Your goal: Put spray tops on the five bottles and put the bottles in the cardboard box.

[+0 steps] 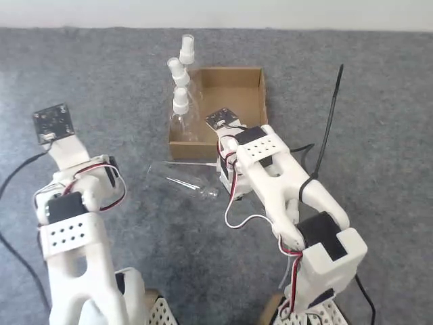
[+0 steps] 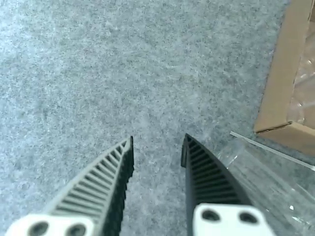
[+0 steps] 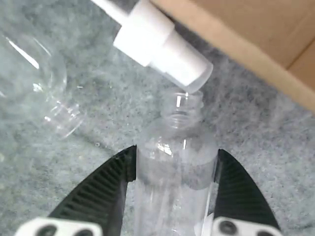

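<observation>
My right gripper (image 3: 174,157) is part open around a clear bottle (image 3: 174,167) with an open neck, just in front of the cardboard box (image 1: 230,91). A white spray top (image 3: 160,46) lies tilted at that neck, touching its rim. A second topless bottle (image 3: 34,78) lies on its side on the carpet beside it, also seen as the lying bottle (image 1: 183,179). Three bottles with spray tops (image 1: 180,101) stand along the box's left wall. My left gripper (image 2: 157,142) hangs open over bare carpet, left of the lying bottle (image 2: 266,182), with nothing between its fingers.
Grey carpet covers the table. A thin black rod (image 1: 330,115) rises to the right of the box. Red and white wires (image 1: 233,203) loop beside the right arm. The box's near corner (image 2: 285,88) lies off to one side of the left gripper.
</observation>
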Available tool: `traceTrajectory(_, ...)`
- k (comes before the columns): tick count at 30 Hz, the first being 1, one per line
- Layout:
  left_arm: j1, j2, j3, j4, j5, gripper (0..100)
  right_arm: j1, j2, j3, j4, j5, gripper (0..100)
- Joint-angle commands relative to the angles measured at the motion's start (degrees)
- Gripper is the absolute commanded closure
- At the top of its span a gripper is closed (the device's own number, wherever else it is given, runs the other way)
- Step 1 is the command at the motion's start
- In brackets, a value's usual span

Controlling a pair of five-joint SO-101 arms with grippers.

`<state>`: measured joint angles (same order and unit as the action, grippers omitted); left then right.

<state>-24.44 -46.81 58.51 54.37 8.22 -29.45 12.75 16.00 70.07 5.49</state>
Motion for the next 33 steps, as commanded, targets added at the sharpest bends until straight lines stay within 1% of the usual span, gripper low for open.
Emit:
traceTrajectory(1, -0.09, -0.09, -1.45, -1.49, 0.18, 85, 0.84, 0.04, -2.73, -1.1, 0.7, 80.4)
traceTrajectory(7, -0.09, -0.09, -1.45, -1.49, 0.18, 85, 2.33, -0.92, -2.9, 0.75, 0.7, 87.9)
traceTrajectory(10, -0.09, -0.09, -1.45, -1.49, 0.18, 85, 3.21, -3.47, -2.46, 1.98, 0.7, 87.6)
traceTrajectory(15, -0.09, -0.18, -1.45, -1.49, 0.18, 85, 3.21, -7.16, -2.37, 6.73, 0.7, 87.6)
traceTrajectory(24, -0.09, -0.18, -1.45, -1.49, 0.18, 85, 3.21, -12.53, -2.11, 11.47, 0.62, 87.9)
traceTrajectory(27, -0.09, -0.18, -1.1, -1.58, 0.18, 85, 2.95, -16.31, 0.79, 11.03, 0.62, 87.9)
traceTrajectory(31, -0.09, -0.18, 0.57, -4.75, 0.35, 85, 3.03, -23.87, 4.4, 10.95, 0.62, 87.9)
traceTrajectory(33, -0.09, -0.18, 0.75, -5.01, 0.35, 85, 3.12, -27.12, 5.98, 10.95, 0.62, 87.8)
